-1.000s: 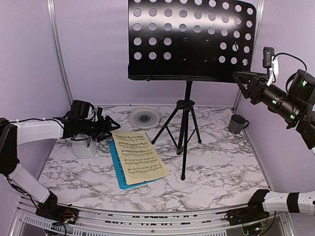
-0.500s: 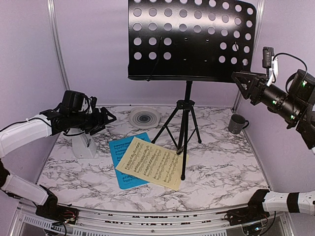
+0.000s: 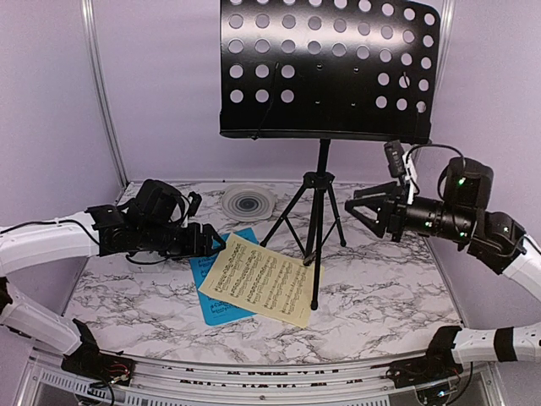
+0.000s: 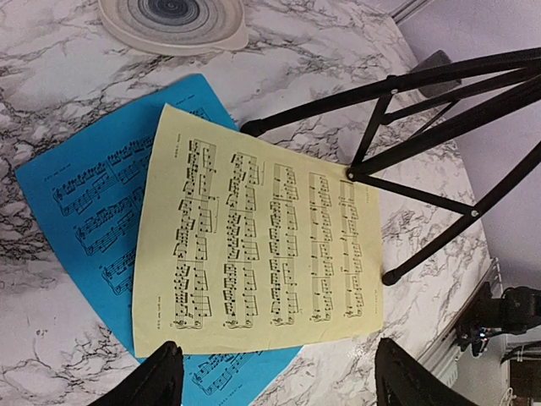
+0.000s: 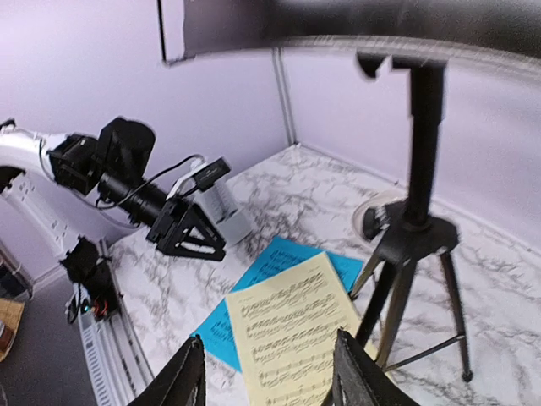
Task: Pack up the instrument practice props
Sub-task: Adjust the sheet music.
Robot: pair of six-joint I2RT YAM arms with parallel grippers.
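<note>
Top external view: the left end effector (image 3: pixel 213 241) hovers with its fingers spread over the left edge of the yellow page (image 3: pixel 262 279), gripping nothing. That page lies across the blue page (image 3: pixel 213 304) on the marble surface (image 3: pixel 380 288), with one corner by a tripod leg of the music stand (image 3: pixel 325 68). The right end effector (image 3: pixel 359 213), also spread and empty, hangs beside the tripod. The white metronome (image 5: pixel 226 207) stands beside the left arm.
</note>
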